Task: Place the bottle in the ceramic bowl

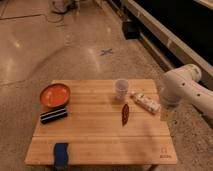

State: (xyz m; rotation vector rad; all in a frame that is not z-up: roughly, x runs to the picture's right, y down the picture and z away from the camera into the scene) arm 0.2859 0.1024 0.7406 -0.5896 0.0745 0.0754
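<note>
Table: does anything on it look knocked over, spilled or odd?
Only the bottle: it lies on its side near the table's right edge, beside the upright cup. Nothing looks spilled. The gripper is in view at right, above the table.
</note>
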